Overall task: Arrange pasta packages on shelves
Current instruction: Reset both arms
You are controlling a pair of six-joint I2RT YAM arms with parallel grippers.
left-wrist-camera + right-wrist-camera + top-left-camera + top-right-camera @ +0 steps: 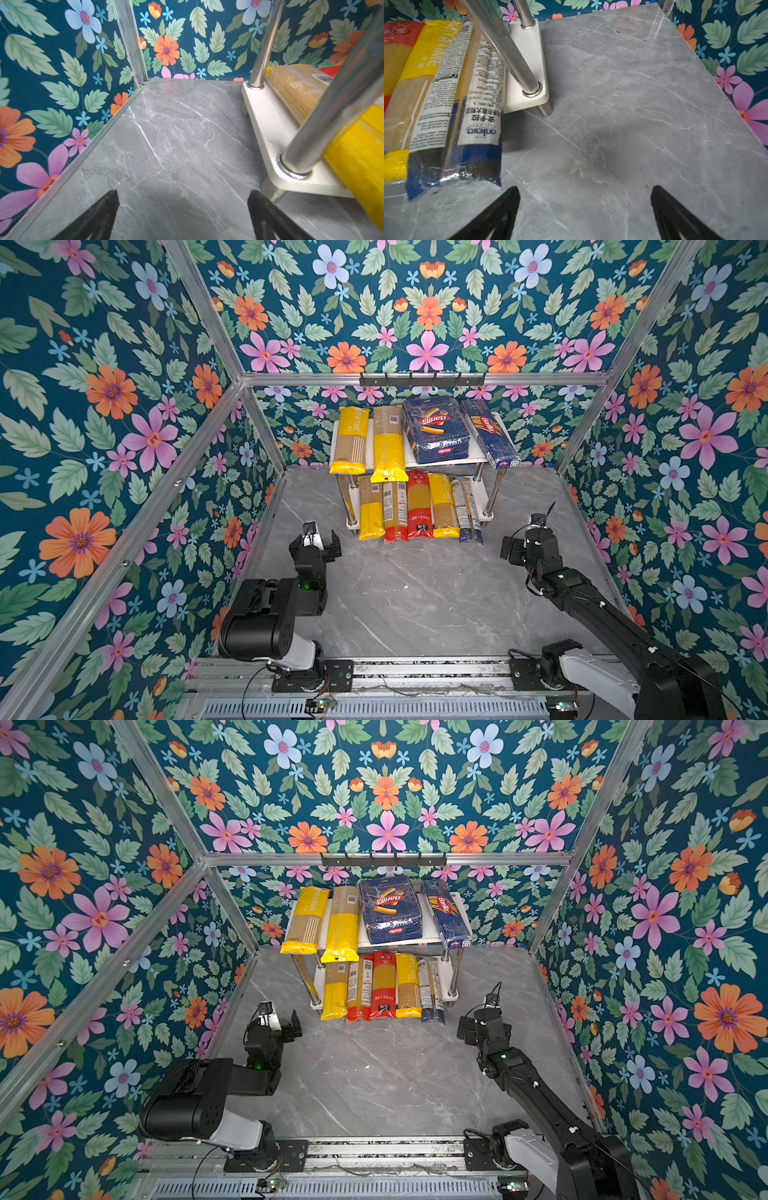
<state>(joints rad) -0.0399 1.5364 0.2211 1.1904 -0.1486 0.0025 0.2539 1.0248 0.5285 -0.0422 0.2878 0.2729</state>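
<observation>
Nearest the arm bases, the left pincer (318, 540) and right pincer (524, 545) both stand wide open and empty over the grey marbled surface (415, 597), one just off each front corner of the small white two-tier shelf rack on chrome posts (489, 512). All nine plastic pasta packages already lie on that rack. Five long spaghetti bags (419, 506) fill its lower board, their ends overhanging its front edge. Above, two yellow bags (388, 443), the wide dark-blue Barilla rigatoni bag (434, 429) and the long blue Barilla pack (490, 433) occupy its upper board. The job looks finished; what remains is probably nudging overhanging ends inward gently, avoiding the posts.
</observation>
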